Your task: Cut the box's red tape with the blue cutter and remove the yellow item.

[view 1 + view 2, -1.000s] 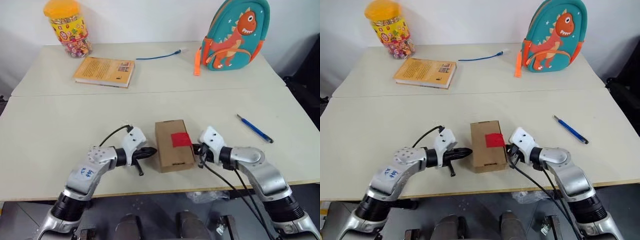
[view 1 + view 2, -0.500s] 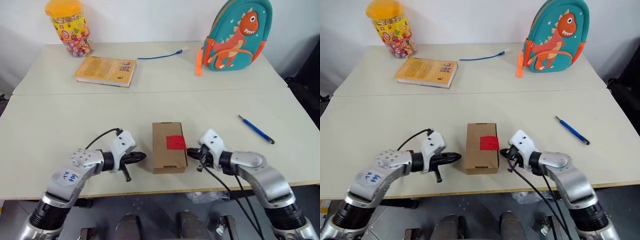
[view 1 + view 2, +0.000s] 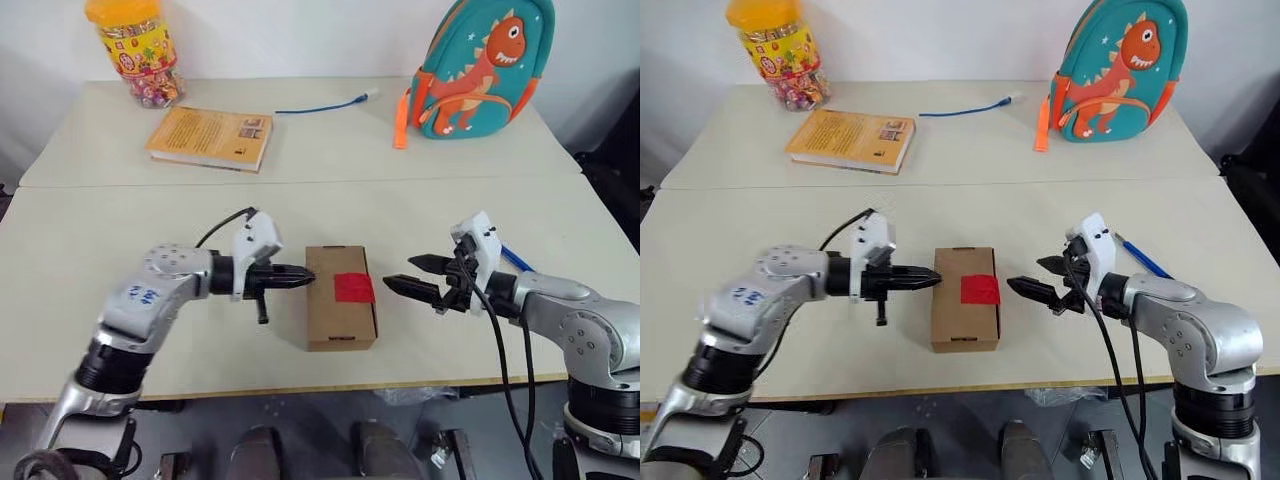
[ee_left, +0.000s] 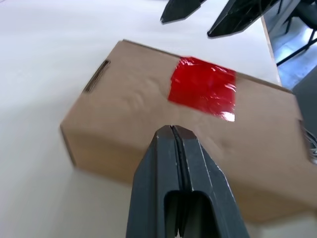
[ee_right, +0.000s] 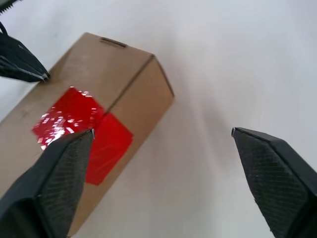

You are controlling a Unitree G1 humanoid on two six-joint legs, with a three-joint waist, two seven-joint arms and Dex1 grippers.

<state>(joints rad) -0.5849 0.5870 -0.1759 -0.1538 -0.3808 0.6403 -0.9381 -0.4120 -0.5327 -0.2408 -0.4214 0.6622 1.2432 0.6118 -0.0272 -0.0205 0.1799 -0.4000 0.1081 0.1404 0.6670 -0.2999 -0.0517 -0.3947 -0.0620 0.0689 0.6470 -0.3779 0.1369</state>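
Note:
The brown box (image 3: 338,310) lies flat on the table's near part, with the red tape (image 3: 354,288) folded over its top and right side. My left gripper (image 3: 306,279) is shut and empty, its tip over the box's left top edge; whether it touches I cannot tell. My right gripper (image 3: 403,273) stands open a little right of the box, pointing at the tape, nothing between its fingers. The blue cutter (image 3: 1137,256) lies on the table behind my right hand, partly covered by it. The yellow item is hidden. The wrist views show the tape (image 4: 203,91) (image 5: 74,119) close up.
At the back stand a candy jar (image 3: 133,50), an orange-yellow book (image 3: 210,137), a thin blue cable (image 3: 320,105) and a teal dinosaur backpack (image 3: 475,65). The table's front edge runs just below the box.
Both hands have risen off the table. My right gripper has rolled, drawn away to the right of the box and opened wide. My left gripper stays shut, now level at the box's top edge.

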